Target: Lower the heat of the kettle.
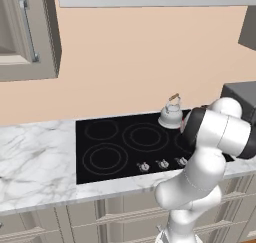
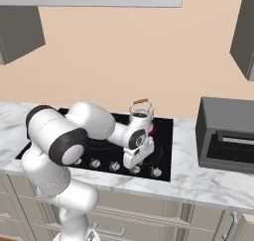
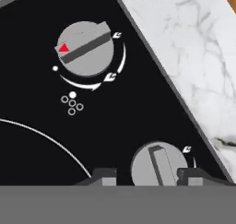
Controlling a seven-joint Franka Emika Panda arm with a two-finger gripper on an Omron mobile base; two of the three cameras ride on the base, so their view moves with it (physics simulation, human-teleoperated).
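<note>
On the black cooktop set in a marble counter, the kettle sits on a rear burner, behind the gripper, whose jaws stand narrowly apart beside a front knob.

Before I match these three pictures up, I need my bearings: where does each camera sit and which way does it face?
Left base view: behind the arm's left, looking down at the cooktop and kettle; arm at lower right.
Right base view: behind its right; arm at lower left, tool over the front knobs, dark box-shaped appliance at right.
Hand view: on the hand, looking down at two knobs; fingertips flank the nearer knob.
Both base views share kettle and cooktop.
</note>
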